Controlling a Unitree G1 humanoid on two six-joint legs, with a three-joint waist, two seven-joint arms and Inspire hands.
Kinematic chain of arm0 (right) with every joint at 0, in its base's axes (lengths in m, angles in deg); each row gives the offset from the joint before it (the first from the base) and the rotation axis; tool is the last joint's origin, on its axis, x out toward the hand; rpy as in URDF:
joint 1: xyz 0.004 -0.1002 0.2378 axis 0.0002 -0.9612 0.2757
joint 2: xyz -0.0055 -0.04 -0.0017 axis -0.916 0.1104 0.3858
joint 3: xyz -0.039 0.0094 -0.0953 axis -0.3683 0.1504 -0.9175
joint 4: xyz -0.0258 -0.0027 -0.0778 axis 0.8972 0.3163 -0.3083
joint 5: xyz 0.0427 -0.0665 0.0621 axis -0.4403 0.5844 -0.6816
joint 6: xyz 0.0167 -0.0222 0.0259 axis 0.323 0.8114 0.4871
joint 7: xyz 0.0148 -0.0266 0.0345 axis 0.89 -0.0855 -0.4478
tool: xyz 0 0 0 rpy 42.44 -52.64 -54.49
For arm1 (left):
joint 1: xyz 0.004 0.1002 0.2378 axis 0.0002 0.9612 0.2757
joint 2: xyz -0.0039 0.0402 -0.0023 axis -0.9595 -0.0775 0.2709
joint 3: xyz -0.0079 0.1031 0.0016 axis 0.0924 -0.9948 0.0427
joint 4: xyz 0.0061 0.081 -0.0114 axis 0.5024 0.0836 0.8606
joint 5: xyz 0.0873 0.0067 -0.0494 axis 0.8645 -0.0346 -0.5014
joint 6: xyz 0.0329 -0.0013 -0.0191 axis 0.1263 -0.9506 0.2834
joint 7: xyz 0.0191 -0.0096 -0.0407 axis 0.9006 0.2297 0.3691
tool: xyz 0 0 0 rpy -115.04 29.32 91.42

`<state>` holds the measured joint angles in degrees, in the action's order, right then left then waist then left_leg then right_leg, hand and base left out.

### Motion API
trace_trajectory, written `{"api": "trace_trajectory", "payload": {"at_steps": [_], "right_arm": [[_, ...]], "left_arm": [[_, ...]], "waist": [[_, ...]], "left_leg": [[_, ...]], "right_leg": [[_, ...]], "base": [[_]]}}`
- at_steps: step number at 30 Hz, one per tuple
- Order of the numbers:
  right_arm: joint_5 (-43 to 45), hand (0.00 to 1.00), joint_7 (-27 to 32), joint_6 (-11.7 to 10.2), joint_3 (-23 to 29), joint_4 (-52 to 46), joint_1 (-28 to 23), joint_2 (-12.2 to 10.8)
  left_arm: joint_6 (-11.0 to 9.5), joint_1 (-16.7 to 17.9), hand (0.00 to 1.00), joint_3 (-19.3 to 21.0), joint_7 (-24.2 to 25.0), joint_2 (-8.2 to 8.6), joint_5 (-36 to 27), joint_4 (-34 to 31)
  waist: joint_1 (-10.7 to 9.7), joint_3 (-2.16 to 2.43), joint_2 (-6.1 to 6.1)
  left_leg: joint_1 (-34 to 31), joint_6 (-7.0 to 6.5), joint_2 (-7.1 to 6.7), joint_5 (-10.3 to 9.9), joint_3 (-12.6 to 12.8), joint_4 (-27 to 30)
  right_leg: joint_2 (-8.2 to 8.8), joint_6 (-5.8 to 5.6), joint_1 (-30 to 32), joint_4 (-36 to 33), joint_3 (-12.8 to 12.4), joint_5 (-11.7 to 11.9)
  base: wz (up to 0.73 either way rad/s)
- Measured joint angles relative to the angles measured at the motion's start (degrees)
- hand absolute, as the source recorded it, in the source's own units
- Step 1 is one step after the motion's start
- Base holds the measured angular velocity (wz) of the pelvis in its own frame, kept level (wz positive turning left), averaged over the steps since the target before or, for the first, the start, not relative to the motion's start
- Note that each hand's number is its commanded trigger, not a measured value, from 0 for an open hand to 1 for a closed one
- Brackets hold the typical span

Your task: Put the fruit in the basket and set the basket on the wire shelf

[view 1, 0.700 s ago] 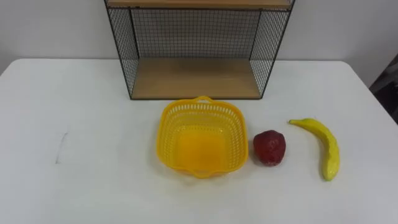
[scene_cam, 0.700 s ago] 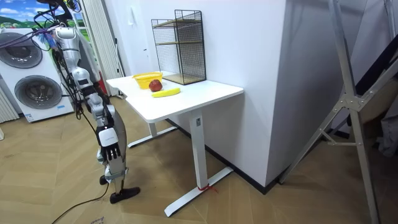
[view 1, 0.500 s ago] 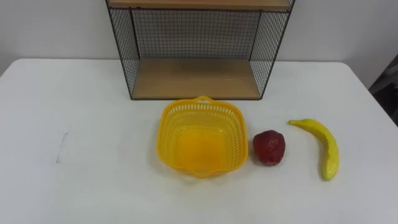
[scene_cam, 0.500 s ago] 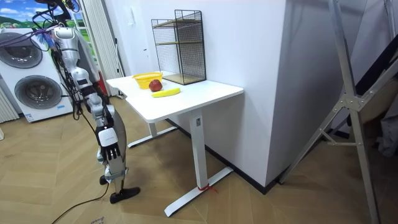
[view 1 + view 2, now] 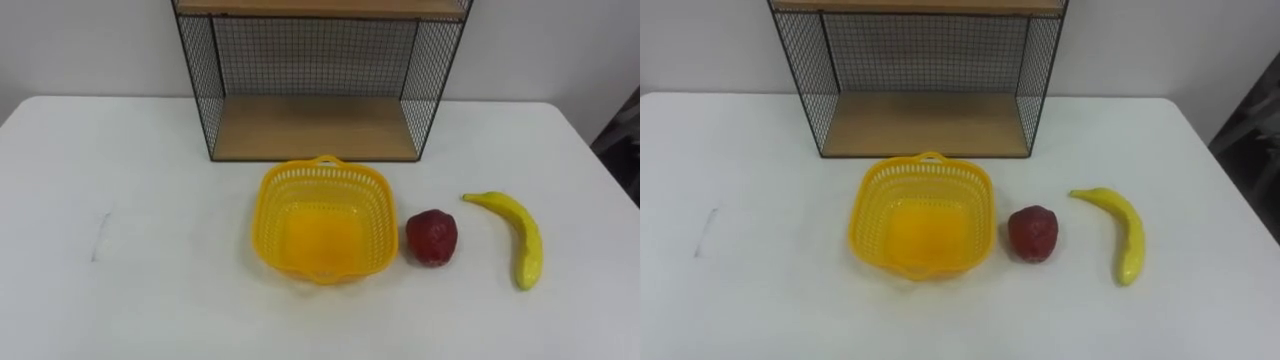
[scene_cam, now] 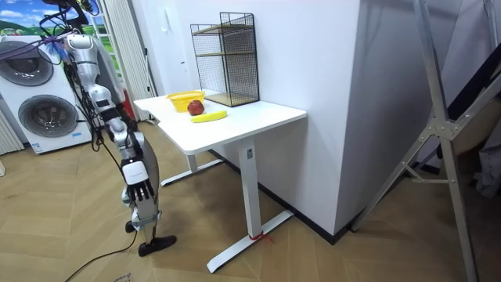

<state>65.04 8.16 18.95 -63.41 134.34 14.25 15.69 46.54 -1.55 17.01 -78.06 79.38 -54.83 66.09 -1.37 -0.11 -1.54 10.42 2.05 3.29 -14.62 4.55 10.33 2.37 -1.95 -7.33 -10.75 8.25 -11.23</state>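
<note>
An empty yellow basket (image 5: 322,216) sits on the white table (image 5: 140,200), just in front of the black wire shelf (image 5: 318,80) with its wooden board. To the basket's right lies a dark red fruit (image 5: 432,237), close to the rim but apart from it. Farther right a yellow banana (image 5: 524,237) lies lengthwise. In the room view I stand at the table's edge on the room view's left, facing the shelf. My right hand (image 6: 135,174) hangs at my side below table height, fingers straight and holding nothing.
The shelf stands against the back wall, and its lower board (image 5: 315,128) is bare. A faint grey mark (image 5: 98,235) shows on the tabletop at the left. Washing machines (image 6: 39,94) stand behind me.
</note>
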Motion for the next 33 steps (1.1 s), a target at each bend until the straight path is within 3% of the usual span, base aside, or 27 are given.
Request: {"api": "trace_trajectory", "payload": {"at_steps": [2,6,10,13,19,23,28,33], "right_arm": [[-8.39,0.00,2.01,-0.27,3.47,-0.04,0.00,-0.01],[-31.40,0.00,5.28,-3.47,11.24,-1.04,-0.92,-0.47],[-52.45,0.00,8.86,-5.20,18.60,-3.45,-1.34,-0.56],[-61.99,0.00,11.37,-7.22,22.49,-5.82,-1.88,-0.54],[-70.19,0.00,17.86,-9.60,28.89,-8.71,-1.96,-0.59],[-70.30,0.00,22.75,-10.94,33.37,-11.81,-1.74,-0.61],[-70.05,0.00,32.82,-15.01,40.37,-22.89,-1.08,-0.51],[-64.03,0.00,44.72,-18.42,40.92,-37.95,-2.25,0.16]], "left_arm": [[-0.16,0.39,0.00,0.00,-0.06,0.00,-0.02,0.00],[-1.42,0.97,0.00,3.84,-0.14,0.31,-0.04,-0.10],[-2.68,2.22,0.00,6.27,-1.85,0.29,-0.34,-0.54],[-3.62,2.89,0.00,8.32,-2.46,0.15,-1.70,-1.30],[-4.11,4.54,0.00,9.69,-2.73,0.05,-2.80,-3.78],[-4.47,4.87,0.00,10.89,-2.73,0.04,-4.16,-4.67],[-5.51,4.95,0.00,13.01,-2.83,-0.68,-3.84,-4.82],[-7.01,5.73,0.00,13.35,-4.06,-1.16,-3.84,-7.07]], "waist": [[-0.02,0.00,0.08],[-0.97,-0.01,0.18],[-2.95,-0.01,0.47],[-3.46,0.04,0.53],[-4.94,0.28,0.67],[-5.82,0.42,0.50],[-6.36,0.42,0.11],[-6.47,0.48,-0.74]], "left_leg": [[0.16,0.00,0.00,0.00,0.04,-0.12],[0.18,0.00,0.05,0.00,0.07,-0.18],[0.16,0.00,0.04,0.00,0.18,-0.62],[0.00,0.00,0.04,0.00,0.69,-0.57],[-0.21,0.00,0.03,0.00,1.56,-0.55],[-0.41,0.01,0.01,0.00,1.80,-0.50],[-0.65,0.00,0.02,0.01,2.85,-0.36],[-1.73,-0.01,-0.08,0.00,2.92,0.60]], "right_leg": [[-0.07,0.00,-0.07,0.07,-0.22,0.00],[-0.16,0.02,-0.32,0.13,-0.27,0.01],[-0.17,0.01,0.18,0.11,-0.30,-0.06],[-0.17,0.02,0.66,-0.02,-0.55,-0.10],[-0.19,0.00,1.37,-0.33,-1.34,-0.11],[-0.18,0.04,1.76,-1.20,-1.70,-0.25],[-0.15,0.05,2.80,-2.39,-2.45,-0.50],[0.02,-0.07,4.19,-3.01,-2.81,-0.75]], "base": [[-0.02],[0.00],[0.00],[-0.07],[-0.07],[-0.05],[-0.08],[-0.02]]}}
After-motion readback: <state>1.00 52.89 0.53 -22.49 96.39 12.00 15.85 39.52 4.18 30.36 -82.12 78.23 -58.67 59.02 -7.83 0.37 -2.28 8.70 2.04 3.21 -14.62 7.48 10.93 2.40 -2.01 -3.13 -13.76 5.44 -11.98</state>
